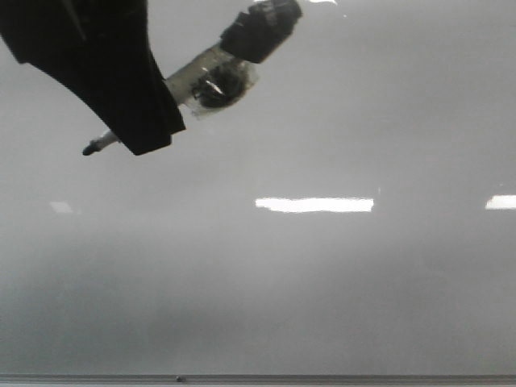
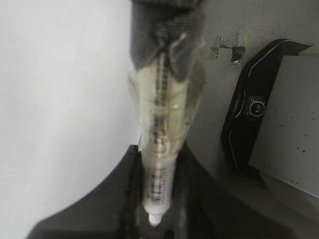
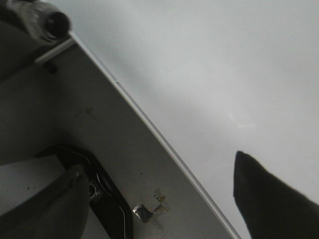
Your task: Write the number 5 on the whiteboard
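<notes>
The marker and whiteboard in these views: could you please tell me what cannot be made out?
- Marker tip contact with the whiteboard: front view, left gripper covers the barrel.
- Left gripper's fingers: cut off in the left wrist view.
- Marker label: blurred.
- Right gripper: open or shut unclear.
- Any written 5: none visible.

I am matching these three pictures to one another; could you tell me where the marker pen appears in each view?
Front view: the marker pen lies slanted at upper left, held by the left gripper.
Left wrist view: pen centre frame, running top to bottom.
Right wrist view: only one pen end in the top-left corner.
Shared landmark: the whiteboard.
</notes>
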You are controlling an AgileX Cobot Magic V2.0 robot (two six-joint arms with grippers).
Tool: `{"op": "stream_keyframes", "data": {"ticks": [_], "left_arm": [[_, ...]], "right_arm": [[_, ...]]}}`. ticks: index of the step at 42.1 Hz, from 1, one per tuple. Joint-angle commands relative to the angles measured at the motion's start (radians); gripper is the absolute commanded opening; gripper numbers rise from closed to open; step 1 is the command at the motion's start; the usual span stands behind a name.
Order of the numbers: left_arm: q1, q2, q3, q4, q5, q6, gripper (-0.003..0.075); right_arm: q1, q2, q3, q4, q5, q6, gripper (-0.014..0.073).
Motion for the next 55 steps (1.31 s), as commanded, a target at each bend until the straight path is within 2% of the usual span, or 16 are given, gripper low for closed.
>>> {"op": "stream_keyframes", "data": {"ticks": [1,12,17,24,32,45,55], "left_arm": [[-0.043,-0.026,-0.037,-0.002,-0.036,0.027,-0.0020],[-0.097,-0.026,-0.040,0.002,-0.050,0.052,-0.0020],[-0.097,-0.026,-0.040,0.007,-0.050,0.052,-0.0020],[-0.097,-0.026,-0.040,0.007,-0.050,0.052,-0.0020],[-0.097,-0.026,-0.040,0.007,-0.055,0.052,-0.0020],[-0.097,-0.026,-0.040,0.002,-0.057,0.052,-0.0020],[-0.097,-0.026,-0.046,0.002,-0.057,0.052,-0.0020]], "right_arm": [[0.098,0.042,-0.047,0.041,-0.029,-0.104,0.0610],[0.291,0.157,-0.109,0.042,-0.051,-0.185,0.0610],[0.330,0.185,-0.131,0.042,-0.071,-0.185,0.0610],[0.331,0.191,-0.135,0.051,-0.087,-0.185,0.0604],[0.331,0.191,-0.135,0.079,-0.089,-0.185,0.0395],[0.331,0.193,-0.135,0.079,-0.107,-0.185,0.0345],[0.331,0.205,-0.133,0.079,-0.108,-0.185,0.0137]]}}
